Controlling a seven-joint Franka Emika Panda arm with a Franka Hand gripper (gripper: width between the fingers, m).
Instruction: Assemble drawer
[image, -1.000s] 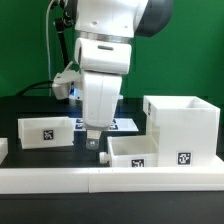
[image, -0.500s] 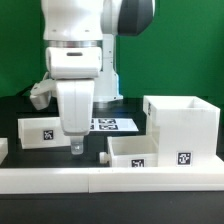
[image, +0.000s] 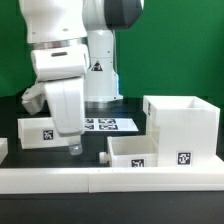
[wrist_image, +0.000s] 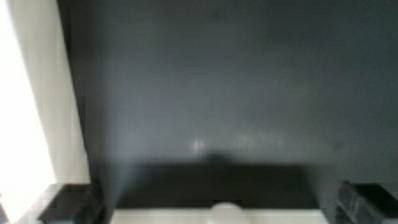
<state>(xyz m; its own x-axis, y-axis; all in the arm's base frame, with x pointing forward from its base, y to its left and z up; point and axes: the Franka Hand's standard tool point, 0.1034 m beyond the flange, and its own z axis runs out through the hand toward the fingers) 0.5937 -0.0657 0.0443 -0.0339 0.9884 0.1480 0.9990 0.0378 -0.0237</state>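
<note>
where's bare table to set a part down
Bare table lies between the tray at the exterior view's left and the front tray, marker board behind, rail in front; the gripper hangs there. Crowded at the exterior view's right: front tray beside housing.
</note>
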